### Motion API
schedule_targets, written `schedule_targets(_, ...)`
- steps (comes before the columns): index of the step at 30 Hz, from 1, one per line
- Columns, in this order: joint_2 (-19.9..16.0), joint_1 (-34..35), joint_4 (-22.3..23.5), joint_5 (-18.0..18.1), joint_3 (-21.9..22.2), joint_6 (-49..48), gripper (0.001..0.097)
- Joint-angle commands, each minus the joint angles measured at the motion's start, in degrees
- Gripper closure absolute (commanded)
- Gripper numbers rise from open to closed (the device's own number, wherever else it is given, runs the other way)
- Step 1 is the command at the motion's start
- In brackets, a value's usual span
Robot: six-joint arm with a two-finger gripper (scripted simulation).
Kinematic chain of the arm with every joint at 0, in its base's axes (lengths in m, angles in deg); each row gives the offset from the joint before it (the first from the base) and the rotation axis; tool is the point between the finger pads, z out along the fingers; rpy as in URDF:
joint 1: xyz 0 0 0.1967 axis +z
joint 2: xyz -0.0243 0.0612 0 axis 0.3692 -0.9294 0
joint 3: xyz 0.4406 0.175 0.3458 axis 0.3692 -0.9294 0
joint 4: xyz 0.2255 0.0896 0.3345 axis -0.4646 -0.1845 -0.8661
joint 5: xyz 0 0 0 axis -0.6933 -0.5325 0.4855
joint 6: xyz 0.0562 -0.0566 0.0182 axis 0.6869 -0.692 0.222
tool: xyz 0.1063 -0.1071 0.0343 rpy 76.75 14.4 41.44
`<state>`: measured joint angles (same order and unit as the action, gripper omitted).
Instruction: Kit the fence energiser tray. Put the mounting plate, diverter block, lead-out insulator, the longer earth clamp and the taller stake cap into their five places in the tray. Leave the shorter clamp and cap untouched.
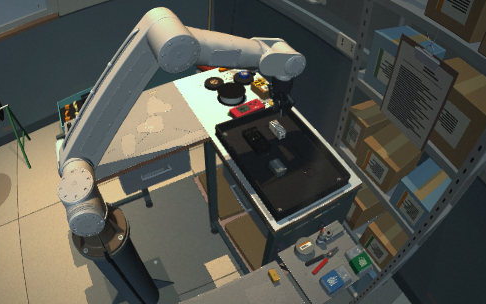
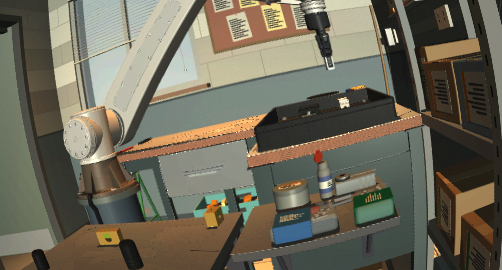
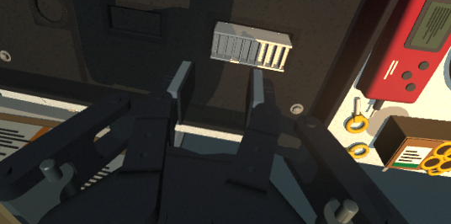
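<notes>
A grey ribbed block (image 3: 251, 52) (image 1: 277, 128) sits in the black tray (image 1: 280, 159) near its far end, just ahead of my gripper (image 3: 216, 92). The gripper (image 1: 284, 111) (image 2: 329, 64) hangs well above the tray's far rim, open and holding nothing. A dark ribbed plate (image 1: 254, 138) lies in the tray beside the grey block. A second grey part (image 1: 277, 167) sits nearer the tray's middle. Empty recesses show in the tray floor, one round (image 3: 49, 6) and one rectangular (image 3: 135, 20).
The tray's raised rim (image 3: 353, 49) runs just right of the gripper. Beyond it lie a red handheld meter (image 3: 410, 49) (image 1: 247, 107), a brown box with yellow rings (image 3: 414, 148), and wire spools (image 1: 231, 93). Shelving with cartons (image 1: 423, 125) stands close on the right.
</notes>
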<state>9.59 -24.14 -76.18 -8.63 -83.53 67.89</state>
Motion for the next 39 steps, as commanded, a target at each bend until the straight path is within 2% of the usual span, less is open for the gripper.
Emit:
schedule_targets(1,0.5,-0.3,0.0,0.4,-0.7,-0.3,0.0561)
schedule_targets(14,7.8,-8.1,0.0,7.8,-15.5,-8.0,0.0561)
schedule_targets(26,15.4,-22.2,0.0,14.5,-29.8,-22.1,0.0561)
schedule_targets(33,18.2,-32.9,0.0,16.8,-35.0,-32.8,0.0561)
schedule_targets(39,19.3,-42.2,0.0,17.6,-36.8,-42.2,0.0561)
